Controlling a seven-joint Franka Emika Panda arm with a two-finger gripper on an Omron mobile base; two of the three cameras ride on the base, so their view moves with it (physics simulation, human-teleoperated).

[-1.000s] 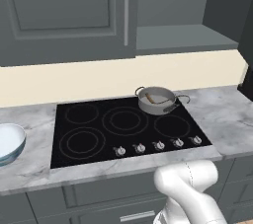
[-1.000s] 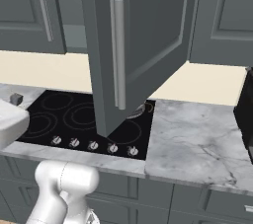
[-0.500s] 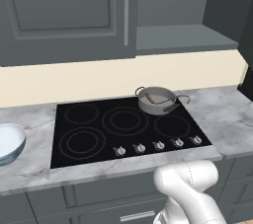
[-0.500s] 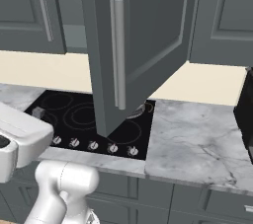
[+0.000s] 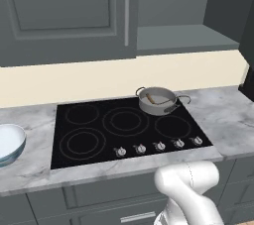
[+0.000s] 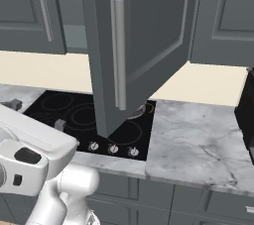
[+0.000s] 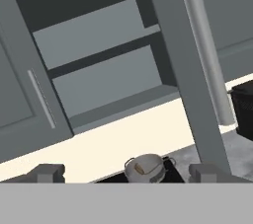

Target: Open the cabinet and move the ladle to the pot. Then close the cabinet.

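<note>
The cabinet (image 5: 64, 16) has its left door shut and its right door (image 6: 144, 45) swung wide open, the long silver handle (image 6: 118, 53) facing me. Bare shelves (image 7: 104, 82) show inside. On the back right burner stands the pot (image 5: 158, 100), with the ladle (image 5: 150, 98) lying in it, brown end up. The hand view also has the pot (image 7: 145, 168) low in the middle, under the open cabinet. My gripper (image 6: 37, 115) is open and empty at the front of the cooktop, its fingertips (image 7: 47, 172) wide apart and well short of the pot.
A black cooktop (image 5: 124, 125) with a row of knobs lies in the marble counter (image 6: 198, 140). A pale bowl (image 5: 7, 142) sits at the far left. A black appliance (image 6: 246, 115) stands at the right. The open door overhangs the cooktop's right side.
In the right base view my hand has moved further in from the left edge, over the counter front. Pot, ladle and cabinet door have not moved.
</note>
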